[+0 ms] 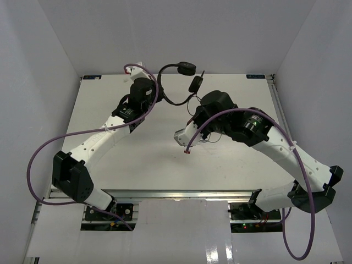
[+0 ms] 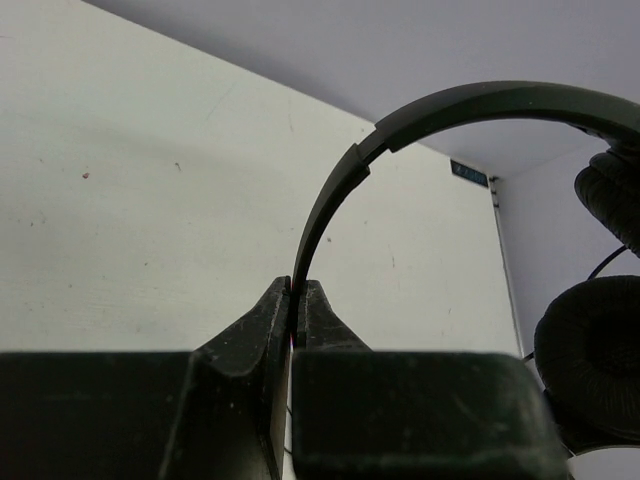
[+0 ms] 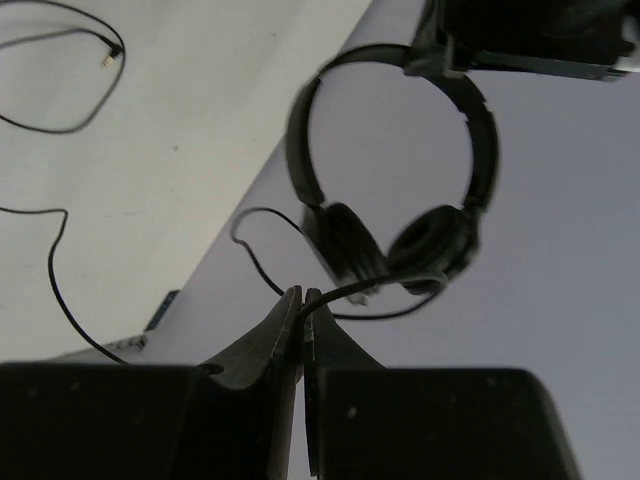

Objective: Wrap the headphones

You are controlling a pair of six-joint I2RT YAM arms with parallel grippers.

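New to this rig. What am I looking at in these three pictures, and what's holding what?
Two robot arms bolted at the near edge of a white table. The wide picture is from a fixed camera above and behind them; the other two come from wrist cameras, each looking along its own tool. The left tool is shut on the black headphones at the headband, holding them up. The right tool pinches their thin cord; more cord lies slack on the table. Purple loops are robot cables.
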